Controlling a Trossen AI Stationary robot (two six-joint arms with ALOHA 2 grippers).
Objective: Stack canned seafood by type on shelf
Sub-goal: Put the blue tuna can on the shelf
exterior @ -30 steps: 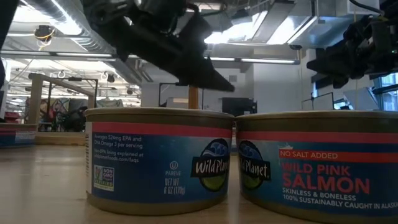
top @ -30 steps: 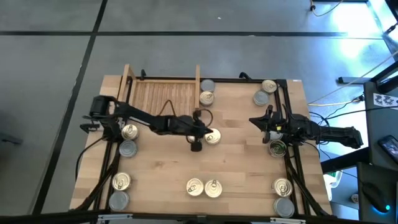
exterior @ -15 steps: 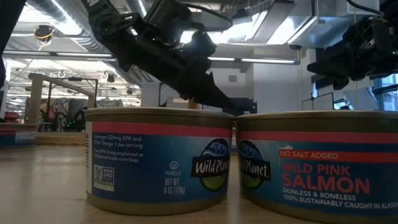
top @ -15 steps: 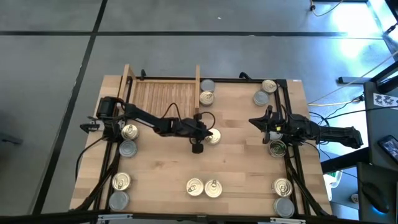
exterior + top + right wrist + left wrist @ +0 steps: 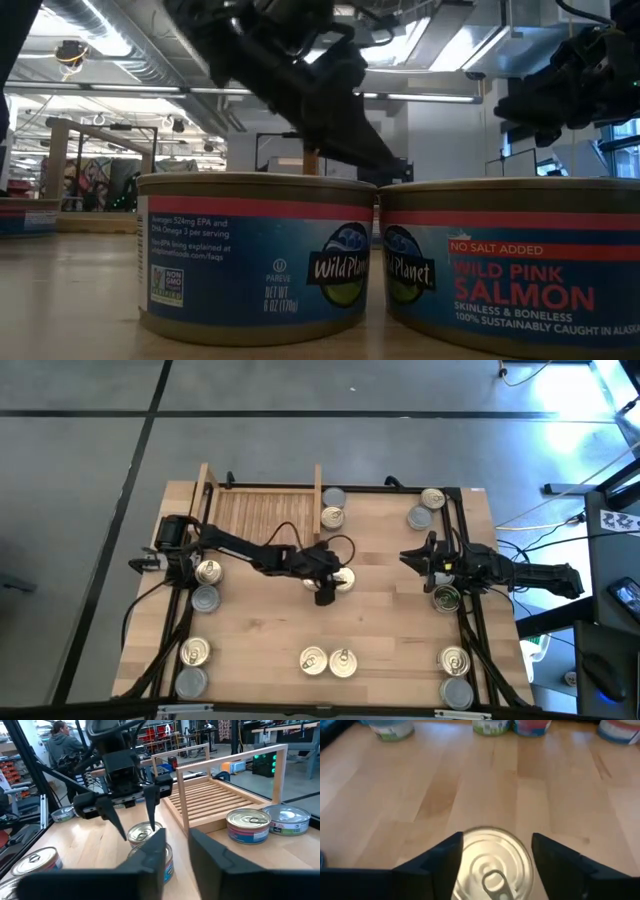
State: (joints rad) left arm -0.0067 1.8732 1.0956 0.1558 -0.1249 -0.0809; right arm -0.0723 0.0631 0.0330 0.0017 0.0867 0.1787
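A: Where is the left gripper (image 5: 333, 582)?
B: Near the middle of the high view, low over a gold-topped can (image 5: 343, 580). Its wrist view shows the fingers (image 5: 437, 862) spread, one on each side of that can's (image 5: 492, 865) pull-tab lid, with gaps to the rim. The right wrist view shows them still above the can (image 5: 144, 833), not yet down around it.

A: And the right gripper (image 5: 408, 557)?
B: At centre right of the high view, above the table (image 5: 390, 620), beside another can (image 5: 446, 598). Its fingers (image 5: 150, 854) stand a little apart and hold nothing.

A: Where is the shelf (image 5: 262, 512)?
B: At the upper left of the table, slats bare. Two cans (image 5: 332, 508) sit just outside its right board.

A: The rest?
B: Others lie along the left edge, the bottom edge and the right side. Two blue-labelled cans (image 5: 255, 255) fill the low view.
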